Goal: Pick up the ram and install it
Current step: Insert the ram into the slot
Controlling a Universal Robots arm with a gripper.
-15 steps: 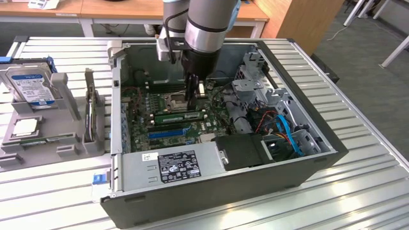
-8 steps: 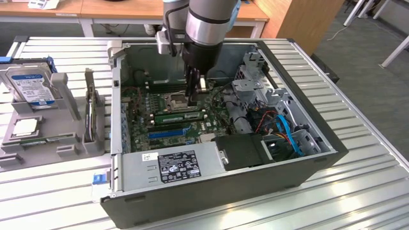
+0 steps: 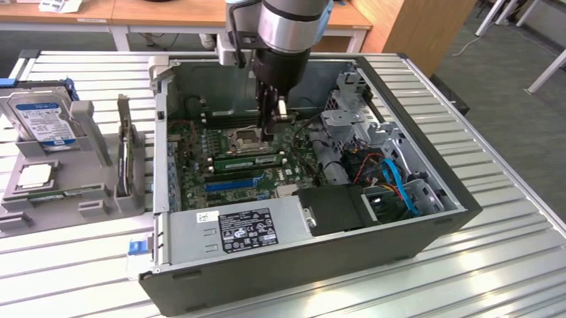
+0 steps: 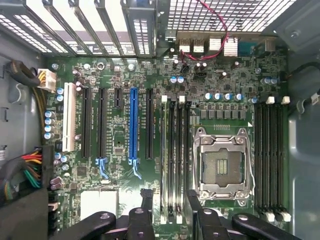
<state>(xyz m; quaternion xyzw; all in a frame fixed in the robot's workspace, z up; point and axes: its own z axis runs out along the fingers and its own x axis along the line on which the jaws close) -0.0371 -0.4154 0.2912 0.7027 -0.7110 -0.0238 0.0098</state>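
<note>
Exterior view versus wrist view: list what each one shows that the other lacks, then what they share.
Exterior view: the slatted table, the hard drive and square processor chip in the grey tray beside the case, plus the labelled power supply. Wrist view: the white slot, the red wire and the rear grille. Shared: the open hand above the motherboard, the processor socket and the blue slot.
</note>
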